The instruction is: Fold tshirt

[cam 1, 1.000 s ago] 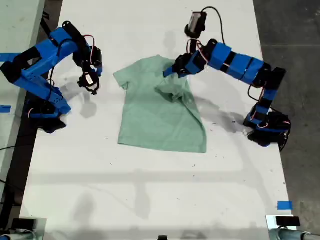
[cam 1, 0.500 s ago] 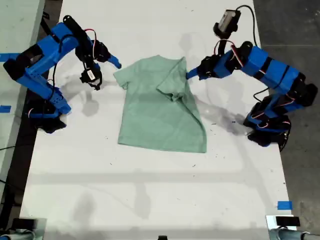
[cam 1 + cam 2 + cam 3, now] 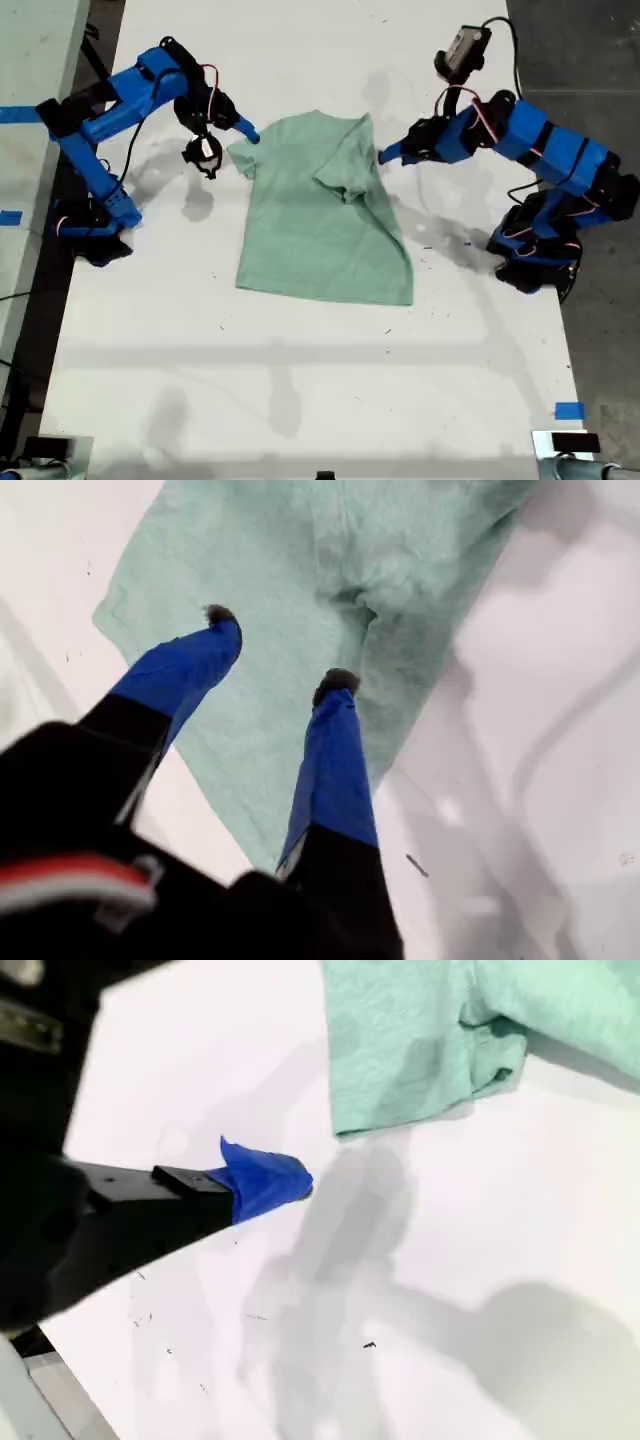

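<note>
Broadly, the fold looks barely begun. The white table (image 3: 300, 400) carries everything; the tshirt (image 3: 310, 230) lies flat on it, nearer the far edge than the near edge in the exterior view and about midway between the two side edges. Its hem runs straight and unfolded toward the near edge.

One step seems done: the sleeve (image 3: 350, 180) on the exterior view's right has been turned in over the body, leaving a small rumpled ridge there. The other sleeve (image 3: 245, 155) lies spread out flat, pointing toward the side edge on the exterior view's left. I judge that this sleeve, and then the lengthwise or bottom-up fold of the body, are what is left; the greater part of the job, in other words.

My first gripper (image 3: 388, 155) sits at the shirt's edge on the exterior view's right, beside the turned-in sleeve; its fingers (image 3: 215, 640) stand well apart with cloth showing beyond them, and nothing is held.

My second gripper (image 3: 240, 132) is by the flat sleeve's far corner; its wrist view shows only one blue fingertip (image 3: 265, 1182) over bare table, just off the cloth, so I cannot tell how its jaws stand; it seems to hold no cloth.
</note>
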